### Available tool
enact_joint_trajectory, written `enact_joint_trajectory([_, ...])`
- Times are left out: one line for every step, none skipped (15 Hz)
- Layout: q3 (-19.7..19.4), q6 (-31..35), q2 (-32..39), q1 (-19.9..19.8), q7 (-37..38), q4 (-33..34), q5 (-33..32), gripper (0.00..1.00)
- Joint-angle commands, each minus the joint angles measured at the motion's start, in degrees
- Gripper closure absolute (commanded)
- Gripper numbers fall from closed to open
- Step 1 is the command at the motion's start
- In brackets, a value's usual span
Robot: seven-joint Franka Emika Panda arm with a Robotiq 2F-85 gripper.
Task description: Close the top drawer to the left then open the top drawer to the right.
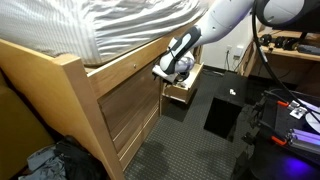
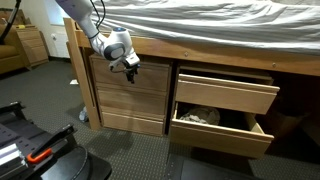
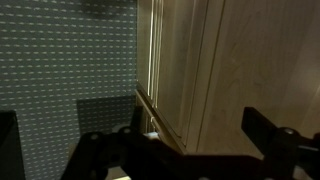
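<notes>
In both exterior views my gripper (image 1: 168,70) (image 2: 128,66) hangs in front of the middle of the top drawer to the left (image 2: 108,78), whose pale-wood front looks flush with the bed frame. In the wrist view the gripper (image 3: 198,128) is open. Its dark fingers (image 3: 268,135) stand wide apart with only the wood front (image 3: 250,60) between them. A narrow vertical gap shows along the front's edge. Beside it, the top drawer to the right (image 2: 230,92) stands pulled out. I cannot tell whether the fingers touch the wood.
Below the pulled-out drawer, the lower drawer (image 2: 225,135) is also out, with light items inside. A black case (image 1: 222,112) stands on the carpet by the drawers. There is a cluttered desk (image 1: 292,48), a clothes pile (image 1: 45,160), black equipment (image 2: 40,150) and a mattress (image 2: 220,20) above.
</notes>
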Motion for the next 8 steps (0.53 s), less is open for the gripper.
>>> enact_joint_trajectory([1.62,0.79,-0.39,-1.54,1.86,-0.45,-3.47,0.00])
enact_joint_trajectory([1.62,0.80,-0.39,-1.54,1.86,-0.45,-3.47,0.00])
enact_joint_trajectory([1.56,0.76,-0.39,-1.46,1.95,-0.44,-3.48,0.00])
enact_joint_trajectory([1.48,1.55,-0.45,-1.46,2.07,-0.56,-3.34,0.00])
enact_joint_trajectory([-3.76,2.79,0.98,1.96,6.35,-0.71,-4.59,0.00])
enact_joint_trajectory([-7.36,4.55,2.77,3.75,11.52,0.28,-5.24,0.00])
enact_joint_trajectory([-5.03,6.84,4.78,-0.81,12.44,4.47,-5.39,0.00])
enact_joint_trajectory([-6.59,7.02,6.04,-1.75,15.50,6.28,-6.00,0.00])
